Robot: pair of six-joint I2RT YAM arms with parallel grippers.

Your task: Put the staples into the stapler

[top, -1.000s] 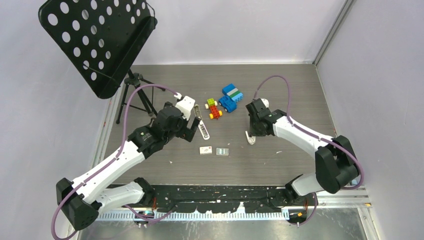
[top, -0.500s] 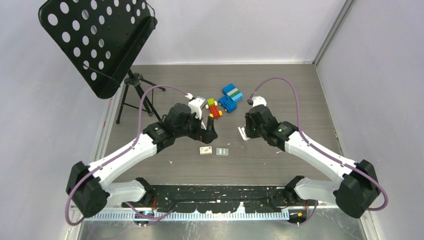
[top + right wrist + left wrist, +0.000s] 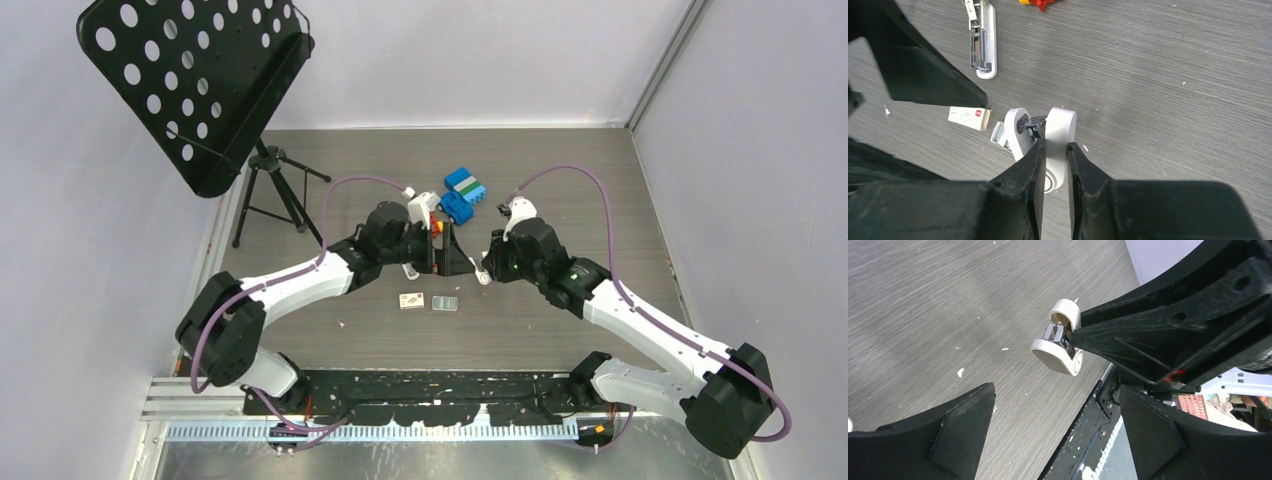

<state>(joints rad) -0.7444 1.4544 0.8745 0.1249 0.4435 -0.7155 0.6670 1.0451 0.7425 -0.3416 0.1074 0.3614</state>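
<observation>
While loading looks not yet begun, worth fixing where things lie. Pinched in the nearly closed right gripper: a white claw-shaped piece, gripped by one prong and apparently clear of the tabletop, probably for handing across. Facing it with fingers spread fully wide and holding nothing: the left gripper, seemingly posed to receive that piece. Lying on the table at the upper left of the right wrist view: the stapler, opened out with its metal channel showing, ready for filling. Lower down, just beside the small box with the red label and partly hidden behind the claw-shaped piece: the staples, flat and untouched. Left to do, by the look of it: hand the claw-shaped piece across, then fetch the strip.
</observation>
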